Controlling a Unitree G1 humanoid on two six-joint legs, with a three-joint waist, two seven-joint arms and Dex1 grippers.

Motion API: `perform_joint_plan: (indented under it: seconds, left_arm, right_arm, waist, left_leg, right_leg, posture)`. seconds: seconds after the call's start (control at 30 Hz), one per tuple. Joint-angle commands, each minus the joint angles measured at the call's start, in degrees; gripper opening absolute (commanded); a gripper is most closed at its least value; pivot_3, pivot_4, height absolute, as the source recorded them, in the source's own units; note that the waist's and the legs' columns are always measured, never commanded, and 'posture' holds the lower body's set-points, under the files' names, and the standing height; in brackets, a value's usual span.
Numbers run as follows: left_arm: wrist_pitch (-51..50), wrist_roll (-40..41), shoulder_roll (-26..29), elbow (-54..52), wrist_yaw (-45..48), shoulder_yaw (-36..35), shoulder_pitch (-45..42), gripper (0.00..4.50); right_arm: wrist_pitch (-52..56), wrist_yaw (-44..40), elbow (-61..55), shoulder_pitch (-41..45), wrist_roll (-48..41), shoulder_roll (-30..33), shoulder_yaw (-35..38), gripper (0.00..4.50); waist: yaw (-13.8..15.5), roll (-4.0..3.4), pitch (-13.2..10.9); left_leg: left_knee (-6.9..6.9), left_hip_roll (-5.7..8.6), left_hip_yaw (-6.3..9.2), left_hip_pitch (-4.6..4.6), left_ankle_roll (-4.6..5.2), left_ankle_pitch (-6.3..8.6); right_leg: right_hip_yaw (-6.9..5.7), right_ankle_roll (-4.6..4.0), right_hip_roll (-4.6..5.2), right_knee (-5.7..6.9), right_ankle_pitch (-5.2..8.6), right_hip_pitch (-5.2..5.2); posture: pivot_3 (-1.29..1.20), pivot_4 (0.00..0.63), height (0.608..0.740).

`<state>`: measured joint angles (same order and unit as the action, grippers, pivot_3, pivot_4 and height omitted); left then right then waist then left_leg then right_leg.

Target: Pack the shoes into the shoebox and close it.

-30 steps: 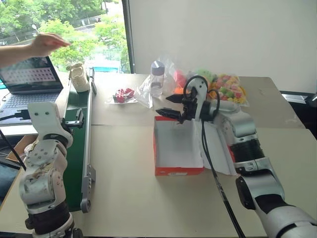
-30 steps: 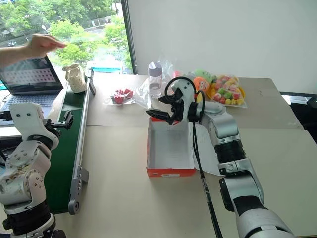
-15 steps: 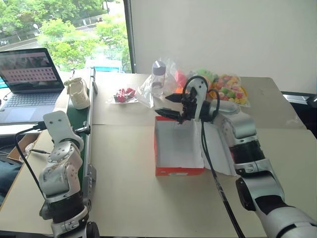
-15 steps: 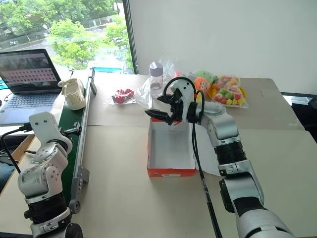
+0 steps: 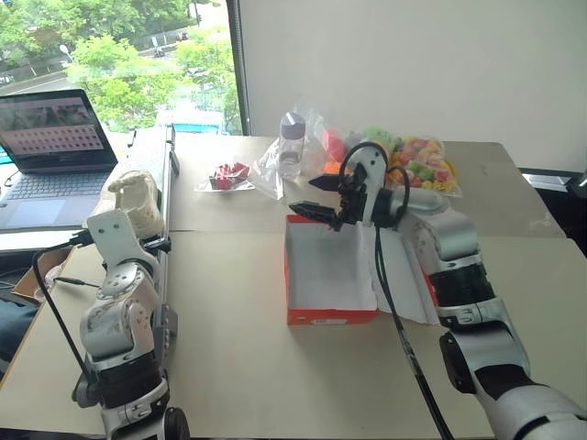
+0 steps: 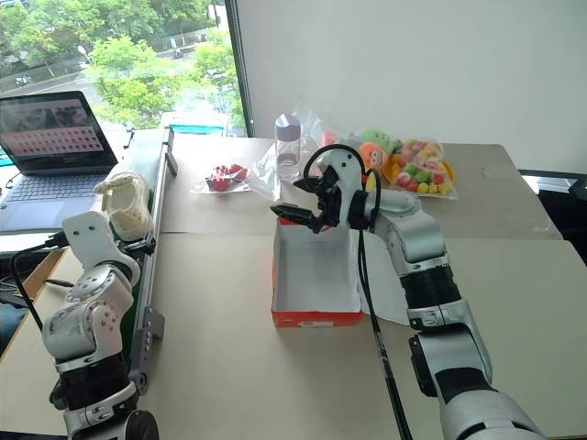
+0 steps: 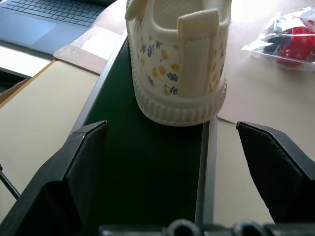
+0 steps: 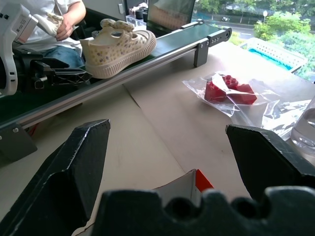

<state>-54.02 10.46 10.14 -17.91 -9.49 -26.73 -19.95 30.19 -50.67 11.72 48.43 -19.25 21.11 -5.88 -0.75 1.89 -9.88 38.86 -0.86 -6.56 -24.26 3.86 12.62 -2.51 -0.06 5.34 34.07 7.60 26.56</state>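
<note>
One of two shoes in sight is a cream one with small flower prints, standing on the green belt of a conveyor [image 5: 163, 275] at the far left of the counter [image 5: 238, 357], with a laptop [image 5: 50, 147] further left. The left claw [image 7: 182, 162] sits on the belt just near of the shoe's heel, fingers spread wide on either side and touching nothing. The second shoe is in the hand of a person beyond the belt.

Moving right, a small bag of red pieces [image 5: 229, 175] and a clear bottle [image 5: 291, 142] stand at the far side. The shoebox [image 5: 330, 275] lies open in the middle of the counter, red-orange outside, white inside, and holds no shoe. Its lid [image 5: 408, 284] looks to lie flat just right of it, mostly behind the right arm. The right claw [image 5: 316, 203] hovers over the far left corner of the box, fingers wide apart, holding nothing. A bag of colourful toys [image 5: 417, 165] sits far right.

By my reading the task has barely begun: nothing is packed, the lid is off, and grasping the first shoe is the step in hand.
</note>
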Motion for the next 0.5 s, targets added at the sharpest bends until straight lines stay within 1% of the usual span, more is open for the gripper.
perform_joint_plan:
  seconds: [0.03, 0.3, 0.37, 0.4, 0.47, 0.5]
  left_arm:
    - [-0.5, 0.2, -1.7, -0.6, -1.4, -0.4, -0.2, 4.5]
    - [-0.7, 2.8, -5.8, 0.5, -2.4, -3.1, -0.2, 4.5]
    - [0.3, 3.6, -6.5, 0.7, -2.0, -3.9, -0.3, 3.97]
    - [0.6, 3.8, -6.6, 0.8, -1.9, -4.1, -0.3, 3.79]
    - [1.1, 3.7, -6.5, 0.7, -2.3, -4.0, -0.4, 3.17]
    - [1.3, 3.6, -6.3, 0.5, -2.6, -3.8, -0.6, 3.07]
  right_arm:
    - [0.0, 0.1, -2.5, 0.5, -0.8, 0.9, 1.9, 4.49]
    - [-0.1, 0.1, -2.5, 0.6, -0.7, 1.5, 1.9, 4.49]
    - [-0.1, 0.1, -2.6, 0.7, -0.6, 1.6, 1.8, 4.5]
    - [-0.1, 0.1, -2.6, 0.7, -0.6, 1.6, 1.8, 4.5]
    - [-0.2, 0.1, -2.4, 0.8, -0.5, 1.7, 1.8, 4.5]
    - [-0.2, 0.0, -2.4, 0.8, -0.5, 1.8, 1.7, 4.5]
  waist:
    - [0.0, 0.0, 0.0]
    - [0.1, -0.04, 0.0]
    - [0.1, -0.05, 0.0]
    - [0.1, -0.05, 0.0]
    - [0.2, -0.06, 0.0]
    - [0.2, -0.06, 0.0]
  left_leg:
    - [0.0, 0.0, 0.0, 0.0, 0.0, 0.0]
    - [-0.01, 0.0, 0.0, 0.07, 0.0, 0.0]
    - [-0.01, 0.0, 0.0, 0.11, 0.0, 0.0]
    - [-0.01, 0.0, 0.01, 0.11, 0.0, 0.0]
    - [-0.01, 0.0, 0.01, 0.11, 0.0, 0.0]
    - [-0.01, 0.0, 0.01, 0.11, 0.0, 0.0]
  right_leg:
    - [0.0, 0.0, 0.01, 0.0, 0.0, 0.0]
    - [0.0, 0.03, 0.02, 0.02, 0.03, -0.05]
    - [0.0, 0.07, 0.03, 0.01, 0.05, -0.1]
    - [0.0, 0.07, 0.03, 0.01, 0.05, -0.1]
    - [-0.01, 0.07, 0.03, 0.01, 0.06, -0.1]
    - [-0.02, 0.07, 0.03, 0.01, 0.05, -0.1]
  posture:
    - [0.0, 0.15, 0.74]
    - [0.0, 0.15, 0.74]
    - [0.0, 0.15, 0.74]
    - [0.0, 0.15, 0.74]
    - [0.0, 0.15, 0.74]
    - [0.0, 0.15, 0.74]
